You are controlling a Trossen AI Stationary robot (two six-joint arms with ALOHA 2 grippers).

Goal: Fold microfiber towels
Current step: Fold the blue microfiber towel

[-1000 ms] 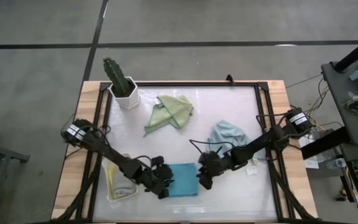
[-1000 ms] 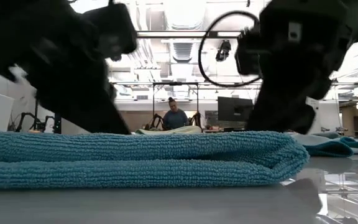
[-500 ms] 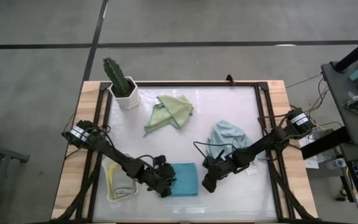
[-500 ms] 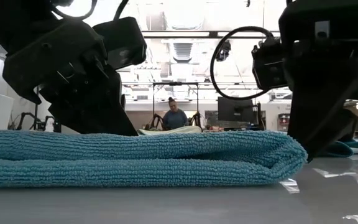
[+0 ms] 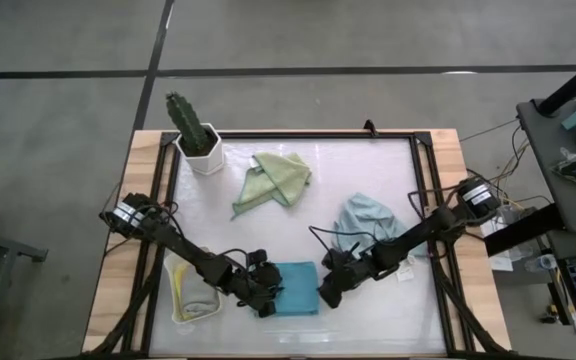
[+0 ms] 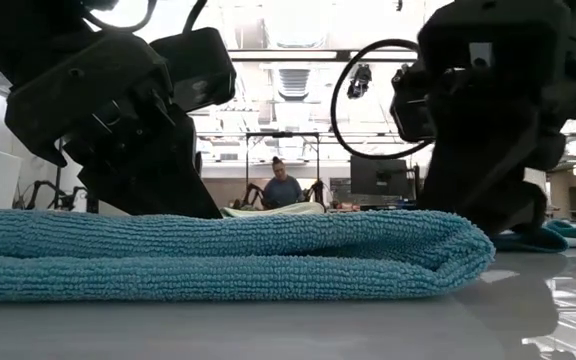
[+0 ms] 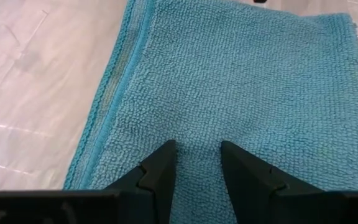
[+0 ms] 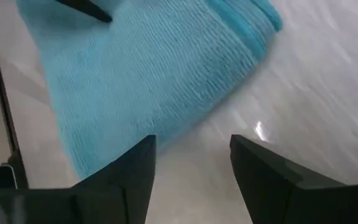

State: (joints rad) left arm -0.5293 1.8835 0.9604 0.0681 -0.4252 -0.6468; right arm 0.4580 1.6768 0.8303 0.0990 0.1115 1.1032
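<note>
The folded teal microfiber towel lies at the counter's near edge between both end effectors. The left end effector rests part-open on it; the right end effector hovers open beside it. Nearby lie a crumpled sage green towel and a pale blue towel.

Setting: robotics laboratory or open workshop hall. Evidence: bare grey concrete floor with dark painted lines; wood-edged worktable with black metal frame; side bench with loose cables; exposed ceiling ducting; dark computer monitor; a seated person at distant desks.
</note>
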